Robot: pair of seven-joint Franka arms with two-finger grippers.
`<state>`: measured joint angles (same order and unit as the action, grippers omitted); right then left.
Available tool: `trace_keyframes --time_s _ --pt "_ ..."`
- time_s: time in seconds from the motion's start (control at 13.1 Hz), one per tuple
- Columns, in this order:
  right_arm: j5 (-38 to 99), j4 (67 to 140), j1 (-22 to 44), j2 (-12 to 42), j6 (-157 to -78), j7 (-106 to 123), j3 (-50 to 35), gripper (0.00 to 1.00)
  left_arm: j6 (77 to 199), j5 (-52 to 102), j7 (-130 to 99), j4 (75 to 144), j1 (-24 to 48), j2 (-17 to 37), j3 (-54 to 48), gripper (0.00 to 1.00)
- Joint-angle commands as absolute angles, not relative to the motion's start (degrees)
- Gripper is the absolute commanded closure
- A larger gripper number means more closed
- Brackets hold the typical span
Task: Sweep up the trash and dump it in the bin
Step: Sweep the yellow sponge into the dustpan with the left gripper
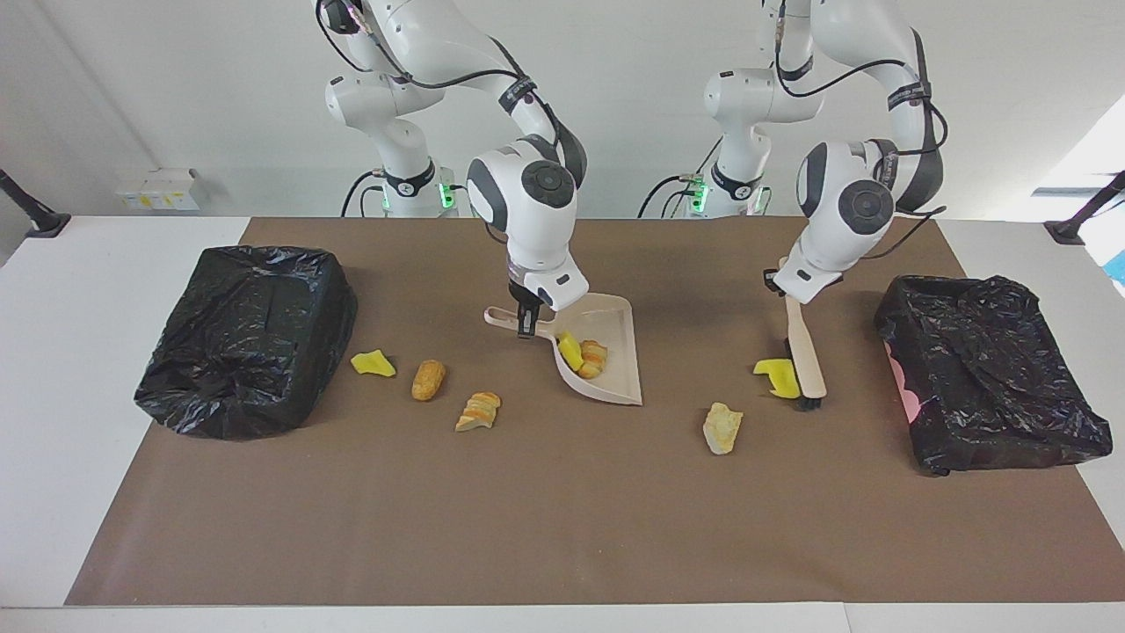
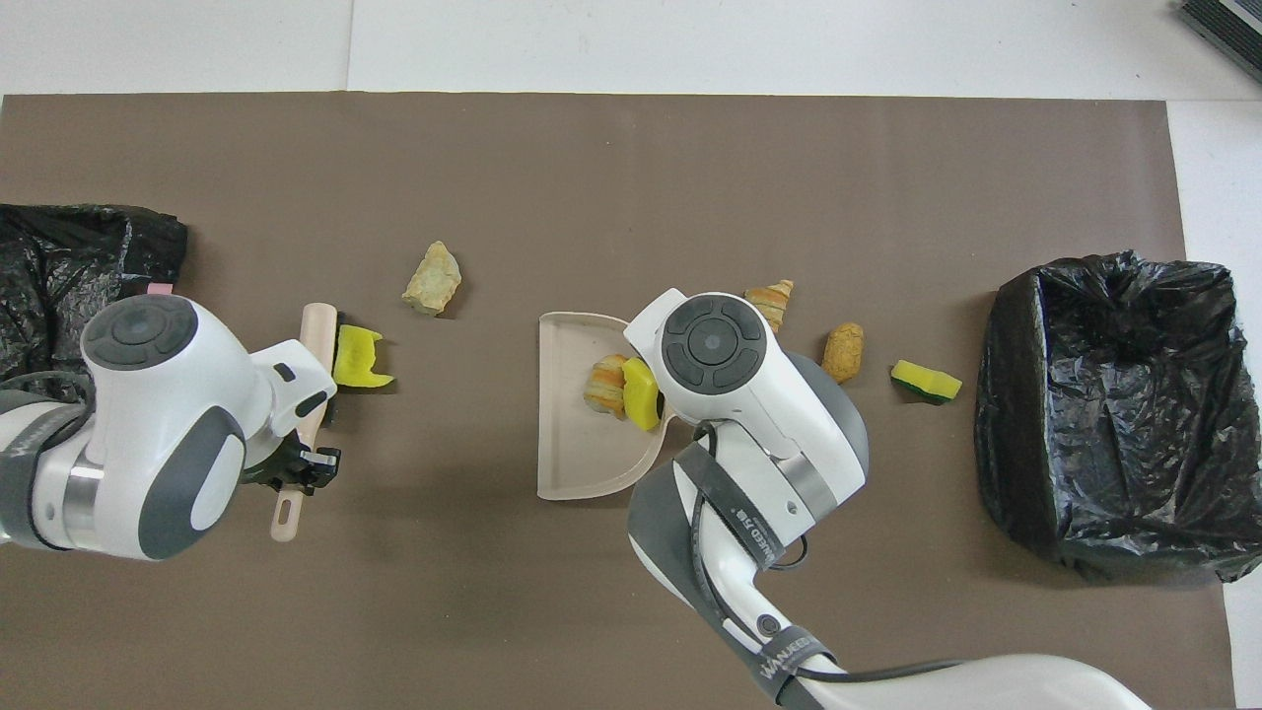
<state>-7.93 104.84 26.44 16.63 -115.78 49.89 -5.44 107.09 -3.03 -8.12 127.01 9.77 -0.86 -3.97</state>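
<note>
My left gripper (image 1: 785,286) is shut on the handle of the beige brush (image 1: 807,360), whose black bristles touch a yellow sponge chunk (image 1: 777,376) on its side toward the left arm's end. My right gripper (image 1: 526,321) is shut on the handle of the beige dustpan (image 1: 620,330), which rests tilted on the mat. In the pan lie a yellow sponge chunk (image 1: 569,350) and a bread piece (image 1: 594,357). Loose trash on the mat: a pale bread piece (image 1: 722,428), a croissant piece (image 1: 479,411), a tan roll (image 1: 428,379) and a green-backed sponge (image 2: 926,382).
A bin lined with a black bag (image 1: 246,338) stands at the right arm's end of the brown mat, beside the green-backed sponge. A second black-bagged bin (image 1: 989,374) stands at the left arm's end, close to the brush.
</note>
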Motion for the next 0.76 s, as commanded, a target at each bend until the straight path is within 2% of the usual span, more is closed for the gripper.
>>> trace_keyframes --time_s 0.0,0.38,0.69 --pt "-8.0 104.8 26.1 17.1 -117.1 47.0 -5.7 1.00 106.8 -1.8 -11.7 127.9 14.7 -2.5 -3.3 1.00" --pt "-8.0 104.9 26.1 17.1 -117.2 46.4 -5.7 1.00 109.7 4.8 -16.3 128.2 21.5 -2.8 -3.3 1.00" --pt "-8.0 104.9 26.1 17.1 -117.1 46.4 -5.7 1.00 113.6 12.2 -20.3 129.6 30.6 -3.3 -3.3 1.00"
